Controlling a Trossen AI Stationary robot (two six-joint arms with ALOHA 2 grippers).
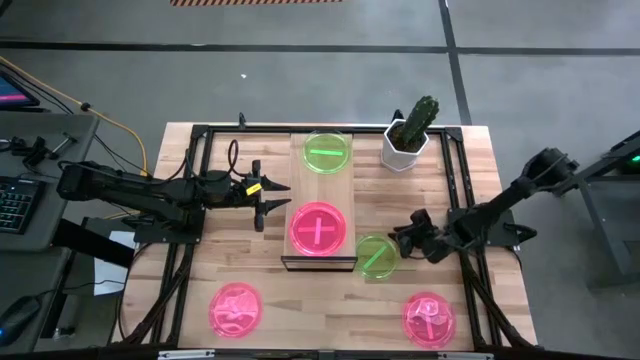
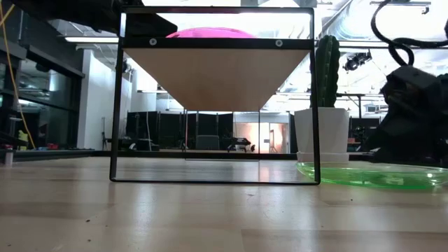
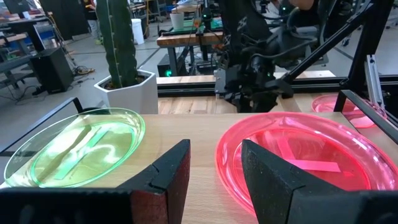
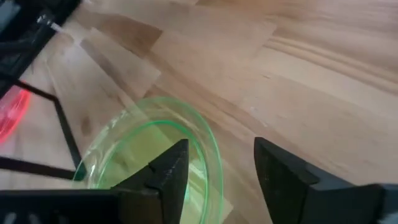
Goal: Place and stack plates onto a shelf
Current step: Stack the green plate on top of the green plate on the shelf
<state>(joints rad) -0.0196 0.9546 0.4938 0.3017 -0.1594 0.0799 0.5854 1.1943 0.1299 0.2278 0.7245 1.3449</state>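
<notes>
The shelf [image 1: 322, 190] is a light plank on a dark frame [image 2: 217, 43]. A green plate [image 1: 327, 152] lies on its far end and a pink plate [image 1: 319, 228] on its near end [image 3: 298, 155]. A second green plate [image 1: 377, 257] lies flat on the table [image 2: 371, 175] by the shelf's near right corner. Two more pink plates [image 1: 235, 310] [image 1: 429, 318] lie near the table's near edge. My left gripper [image 1: 268, 190] [image 3: 214, 152] is open at the shelf's left edge, level with the gap between the two shelf plates. My right gripper [image 1: 398, 242] [image 4: 221, 146] is open at the table's green plate [image 4: 155, 155]. My right gripper comes slanting down from the table's right. Its fingers stand on either side of the green plate's right rim [image 4: 214, 158], one over the plate's inside and one outside. I cannot tell whether they touch it. The plate lies flat on the table.
A white pot with a cactus [image 1: 408, 140] [image 2: 322, 133] stands right of the shelf's far end. Dark frame rails [image 1: 460, 200] run along both sides of the table. Bare wood lies between the two near pink plates [image 1: 330, 315].
</notes>
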